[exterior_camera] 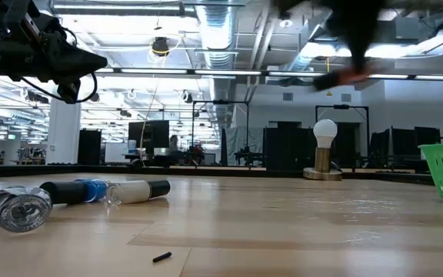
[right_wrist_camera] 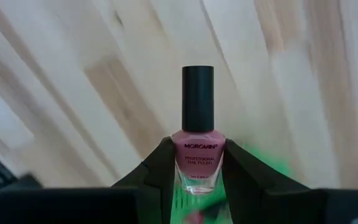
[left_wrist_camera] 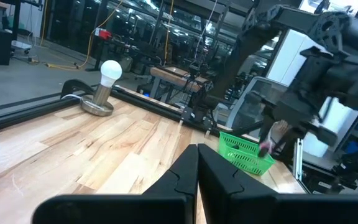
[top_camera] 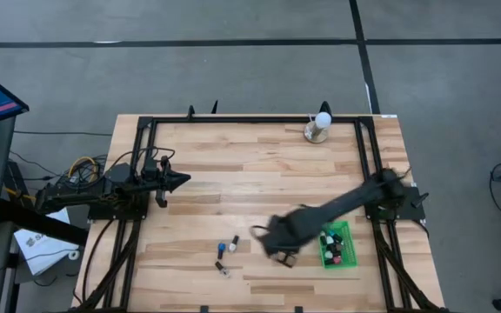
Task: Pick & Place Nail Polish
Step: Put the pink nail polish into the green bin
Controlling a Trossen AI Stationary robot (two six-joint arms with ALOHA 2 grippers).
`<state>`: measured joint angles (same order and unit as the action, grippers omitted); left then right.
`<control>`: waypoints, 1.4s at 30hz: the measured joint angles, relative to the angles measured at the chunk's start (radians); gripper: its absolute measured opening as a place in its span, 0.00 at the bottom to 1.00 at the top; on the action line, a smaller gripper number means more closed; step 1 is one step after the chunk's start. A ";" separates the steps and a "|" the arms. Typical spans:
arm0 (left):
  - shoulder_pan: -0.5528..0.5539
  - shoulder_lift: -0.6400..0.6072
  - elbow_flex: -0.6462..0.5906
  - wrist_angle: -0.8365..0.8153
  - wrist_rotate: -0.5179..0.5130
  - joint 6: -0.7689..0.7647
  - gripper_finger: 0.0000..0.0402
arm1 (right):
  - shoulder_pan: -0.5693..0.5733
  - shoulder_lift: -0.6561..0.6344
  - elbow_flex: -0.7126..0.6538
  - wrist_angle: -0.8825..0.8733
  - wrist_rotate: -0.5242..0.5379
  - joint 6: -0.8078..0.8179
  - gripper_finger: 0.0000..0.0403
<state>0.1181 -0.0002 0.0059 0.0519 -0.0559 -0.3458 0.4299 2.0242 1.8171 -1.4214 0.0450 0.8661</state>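
Note:
My right gripper (top_camera: pixel 282 253) hangs above the table's near middle, just left of the green basket (top_camera: pixel 336 247), and is shut on a pink nail polish bottle (right_wrist_camera: pixel 197 158) with a black cap (right_wrist_camera: pixel 197 93). The basket holds several bottles. Three more bottles (top_camera: pixel 226 247) lie on their sides on the wood left of the gripper; the low view shows them as a clear one (exterior_camera: pixel 18 208), a blue one (exterior_camera: pixel 79 191) and a white one (exterior_camera: pixel 137 190). My left gripper (left_wrist_camera: pixel 197 163) waits shut at the table's left edge, pointing level. My right gripper pinches the bottle's pink glass body (right_wrist_camera: pixel 197 142) between its two fingers, one on each side. The fingers point down and lie across the bottle. The black cap sticks out free beyond the fingers. The bottle is lifted clear of the table.
A white bulb on a round metal base (top_camera: pixel 318 128) stands at the far edge. A small dark bit (exterior_camera: pixel 162 257) lies on the wood near the front. Black frame rails (top_camera: pixel 250 120) run along the table's far and side edges.

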 joint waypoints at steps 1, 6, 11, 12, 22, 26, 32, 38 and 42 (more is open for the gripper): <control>0.000 0.000 0.000 0.000 0.000 0.000 0.00 | 0.021 -0.052 -0.070 0.020 -0.007 0.069 0.23; 0.000 0.000 0.000 0.000 0.000 0.000 0.00 | 0.143 -0.296 -0.373 0.114 -0.053 0.440 0.23; 0.000 0.000 0.000 0.000 0.000 0.000 0.00 | 0.278 -0.445 -0.558 0.191 -0.095 0.741 0.23; 0.000 0.000 0.000 0.000 0.000 0.000 0.00 | 0.302 -0.459 -0.581 0.208 -0.098 0.777 0.23; 0.000 0.000 0.000 -0.001 0.000 0.000 0.00 | 0.393 -0.396 -0.678 0.360 -0.098 0.752 0.23; 0.000 0.000 0.000 -0.001 0.000 0.000 0.00 | 0.386 -0.364 -0.678 0.344 -0.099 0.673 0.25; 0.000 0.000 0.000 -0.002 0.000 0.000 0.00 | 0.367 -0.333 -0.680 0.308 -0.100 0.585 0.26; 0.000 0.000 0.000 -0.003 0.000 0.000 0.00 | 0.360 -0.334 -0.725 0.336 -0.109 0.563 0.27; 0.000 0.000 0.000 -0.004 0.000 0.000 0.00 | 0.363 -0.334 -0.768 0.405 -0.163 0.543 0.27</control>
<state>0.1182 -0.0002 0.0059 0.0483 -0.0559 -0.3457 0.7925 1.6901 1.0493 -1.0162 -0.1176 1.4091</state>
